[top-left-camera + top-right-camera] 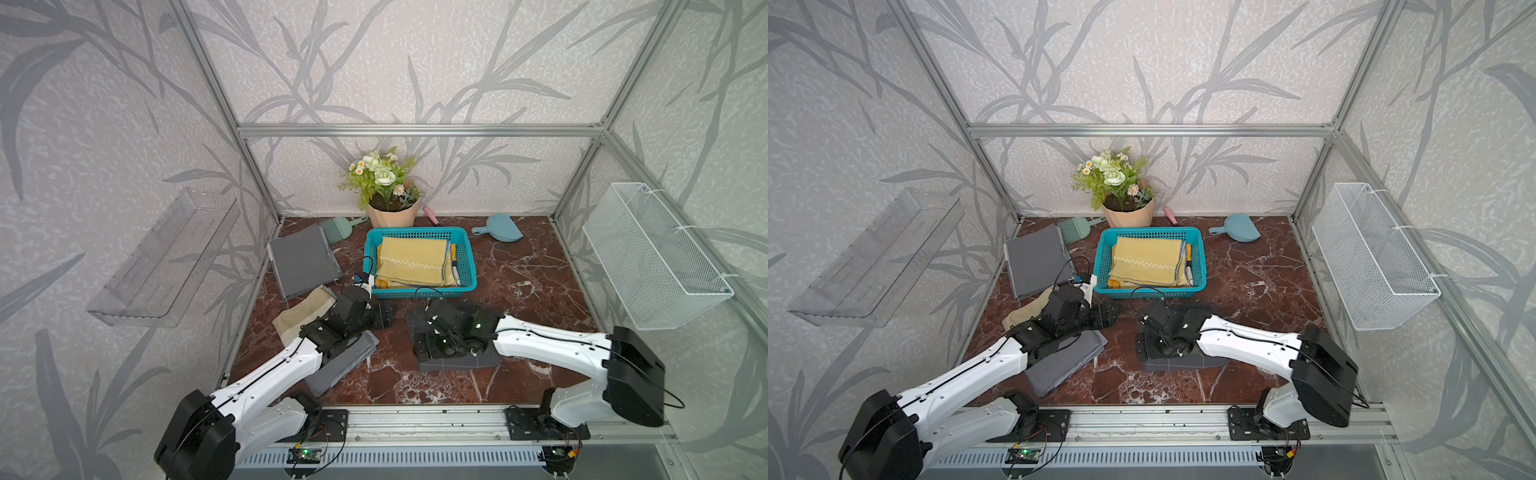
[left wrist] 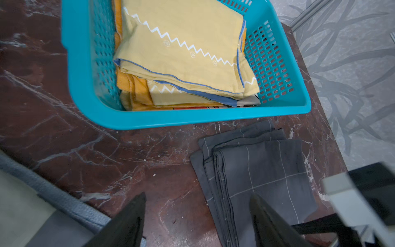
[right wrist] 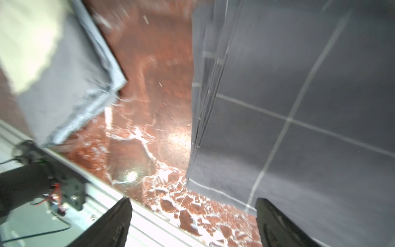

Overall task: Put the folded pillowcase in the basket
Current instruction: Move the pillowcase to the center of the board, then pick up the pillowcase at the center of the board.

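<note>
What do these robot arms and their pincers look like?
The left arm and right arm have white shells, bulky black joints and thin black cables alongside. The left gripper and right gripper each end in two black tapered fingers.

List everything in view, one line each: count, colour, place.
basket: one, turquoise, table's back centre
yellow pillowcases: folded stack, count unclear, yellow, in the basket
checked pillowcase: one, dark grey, in front of the basket
grey cloths: two, grey, left of the basket and front left
beige cloth: one, beige, front left
flowerpot: one, peach, behind the basket
pink handle: one, pink, by the flowerpot
brush: one, green, back left
dustpan: one, blue, back right
shelf: one, clear, left wall
wire basket: one, white, right wall
table: one, red-brown marble
left gripper: one, black, open, by the basket's front
right gripper: one, black, open, over the checked pillowcase
</note>
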`<move>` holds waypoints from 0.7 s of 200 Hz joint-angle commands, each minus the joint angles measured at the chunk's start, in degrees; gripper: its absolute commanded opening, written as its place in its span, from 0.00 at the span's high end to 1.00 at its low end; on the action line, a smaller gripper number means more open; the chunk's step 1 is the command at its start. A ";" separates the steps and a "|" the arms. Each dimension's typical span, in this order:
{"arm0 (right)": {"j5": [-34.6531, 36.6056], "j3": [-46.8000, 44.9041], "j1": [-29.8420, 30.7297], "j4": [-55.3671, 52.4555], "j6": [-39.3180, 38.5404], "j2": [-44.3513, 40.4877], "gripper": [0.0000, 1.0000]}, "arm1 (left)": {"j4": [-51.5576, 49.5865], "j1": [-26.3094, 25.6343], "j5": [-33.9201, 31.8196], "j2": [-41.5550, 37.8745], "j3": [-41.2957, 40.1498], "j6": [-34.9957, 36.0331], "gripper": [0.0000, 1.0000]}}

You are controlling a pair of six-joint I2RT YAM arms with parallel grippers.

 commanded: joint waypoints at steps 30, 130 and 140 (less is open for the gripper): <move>-3.01 -11.55 -23.68 -4.82 -4.73 -13.70 0.00 | 7.74 -11.59 1.68 2.93 -5.02 -6.94 0.05; -12.65 -15.18 -37.99 4.90 -13.00 1.28 0.01 | 19.86 -12.88 12.46 19.66 -1.65 -8.12 0.00; -15.26 -15.86 -38.00 7.45 -13.09 2.07 0.00 | 19.91 -12.94 13.06 21.22 -0.95 -7.93 0.00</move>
